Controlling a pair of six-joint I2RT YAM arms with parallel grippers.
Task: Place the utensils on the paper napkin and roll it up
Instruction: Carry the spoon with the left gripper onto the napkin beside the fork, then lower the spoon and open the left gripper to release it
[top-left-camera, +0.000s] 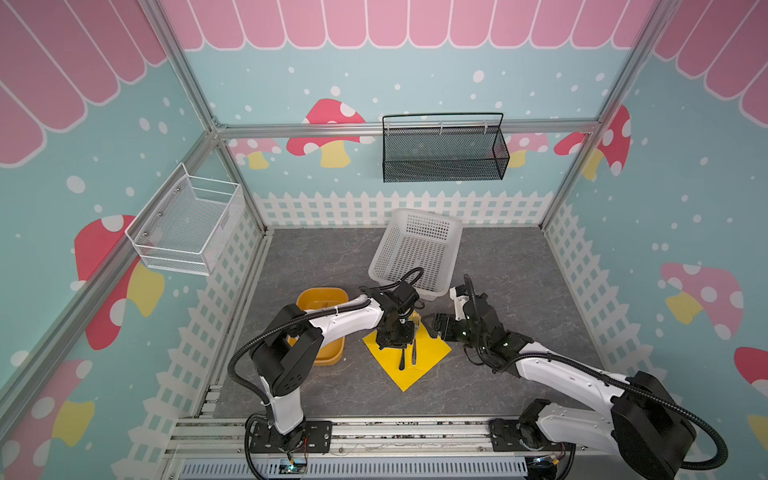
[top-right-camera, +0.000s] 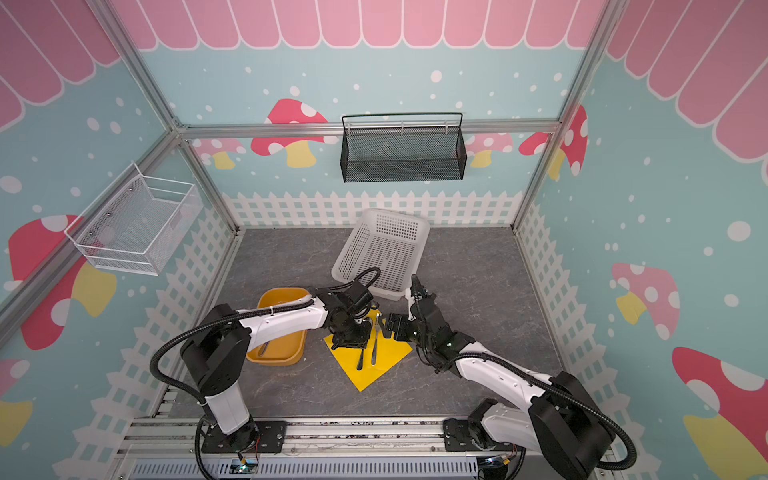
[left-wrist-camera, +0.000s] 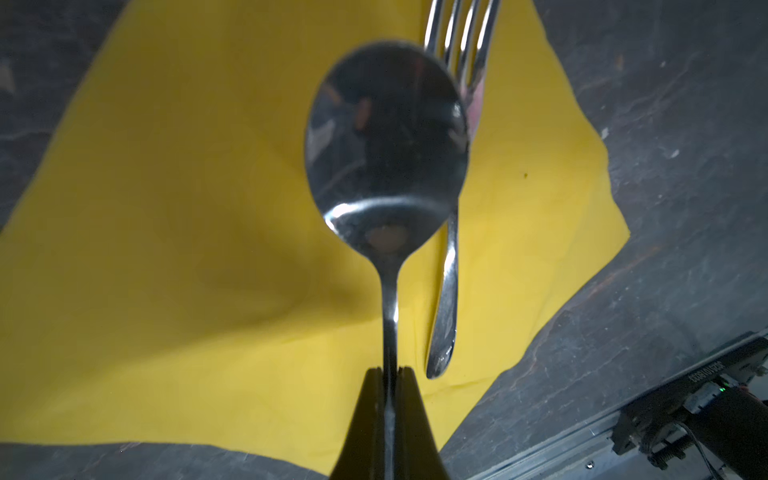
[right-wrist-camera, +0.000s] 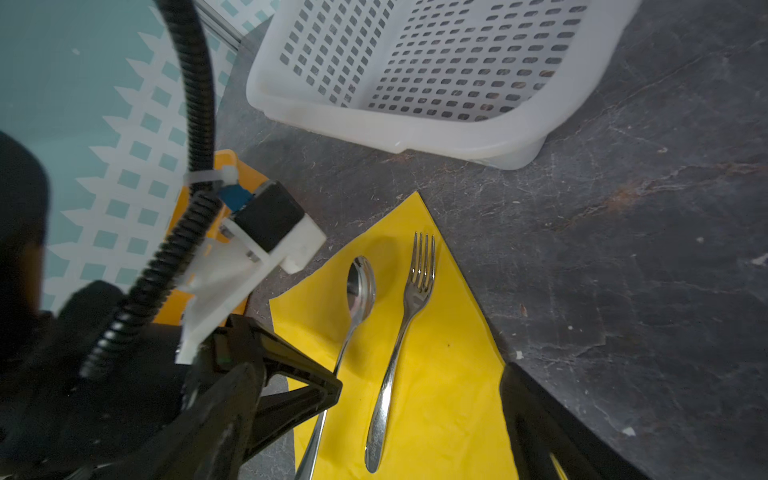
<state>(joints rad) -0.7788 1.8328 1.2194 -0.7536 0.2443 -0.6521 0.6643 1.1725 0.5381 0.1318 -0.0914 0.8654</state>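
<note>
The paper napkin (top-left-camera: 432, 359) lies flat on the grey worktop (top-left-camera: 316, 266), a little in front of the middle. It is turned so that one corner points at the front edge and another at the back. The fork (right-wrist-camera: 399, 345) rests on it lengthwise, tines toward the back edge, handle toward the front. Just left of the fork and running the same way is the spoon (left-wrist-camera: 386, 137), bowl toward the back. The left gripper (left-wrist-camera: 389, 376) has its jaws pressed together on the spoon's thin handle. From here I cannot tell whether the bowl touches the paper.

The right gripper (top-left-camera: 436, 326) hangs at the napkin's right corner with its jaws spread wide, gripping nothing.

An orange tray (top-left-camera: 322, 293) sits left of the napkin, toward the worktop's left edge, partly under the left arm. A white basket (top-left-camera: 415, 249) stands behind the napkin, toward the back edge.
</note>
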